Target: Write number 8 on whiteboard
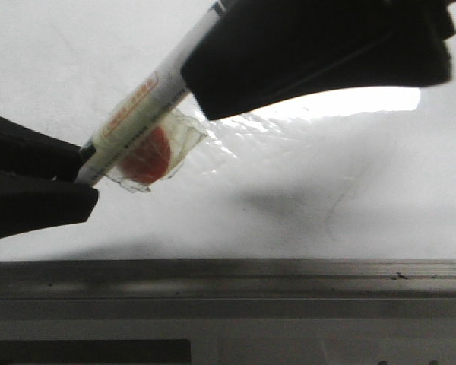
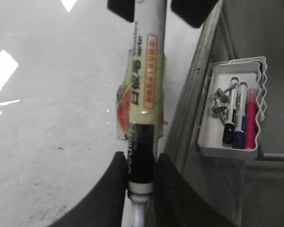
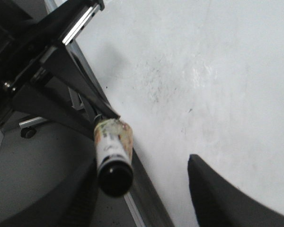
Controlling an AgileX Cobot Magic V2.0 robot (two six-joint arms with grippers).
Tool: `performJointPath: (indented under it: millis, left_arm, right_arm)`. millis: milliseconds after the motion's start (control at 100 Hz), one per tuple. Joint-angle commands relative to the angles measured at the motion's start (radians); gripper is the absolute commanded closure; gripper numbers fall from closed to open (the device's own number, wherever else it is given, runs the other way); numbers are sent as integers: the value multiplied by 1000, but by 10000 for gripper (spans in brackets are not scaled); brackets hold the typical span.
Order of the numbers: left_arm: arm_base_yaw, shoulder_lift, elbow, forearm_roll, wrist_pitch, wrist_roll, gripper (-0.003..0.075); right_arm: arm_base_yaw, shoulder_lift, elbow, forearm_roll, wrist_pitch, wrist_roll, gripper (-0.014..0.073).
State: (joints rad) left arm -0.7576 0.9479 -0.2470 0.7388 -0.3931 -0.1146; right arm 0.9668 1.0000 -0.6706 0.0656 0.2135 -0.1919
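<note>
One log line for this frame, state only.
left hand: shut on white marker with taped label | right hand: open, empty | glossy white whiteboard: no black figure 8 visible

I am seeing a white plastic accessory tray with a wavy outer wall (image 2: 253, 97) hanging off to the side of the grey rail. Inside it, three capped pens are lying side by side along its length: a white pen with a black cap (image 2: 230, 112), a white pen with a blue cap (image 2: 241, 116) just beside it, and a magenta pen (image 2: 251, 118) nearest the wavy wall. A small grey metal bolt-like fitting (image 2: 220, 99) is resting against the black-capped pen.
</note>
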Motion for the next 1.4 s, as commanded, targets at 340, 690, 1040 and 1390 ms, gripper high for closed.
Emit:
performJointPath:
  millis: [340,690,1040,1390]
  left_arm:
    - [-8,-11,-33,-12,-78,-4,735]
    - [-7,-15,-33,-25,-46,-9,349]
    - [-7,-357,-33,-427,79,-9,349]
    - [-7,-503,-33,-470,229,-9,352]
  right_arm:
    - [31,65,-40,17,-150,-12,538]
    - [31,65,-40,31,-133,-10,664]
    - [22,48,-118,152,-51,-10,659]
    - [-225,54,-364,151,177,44,636]
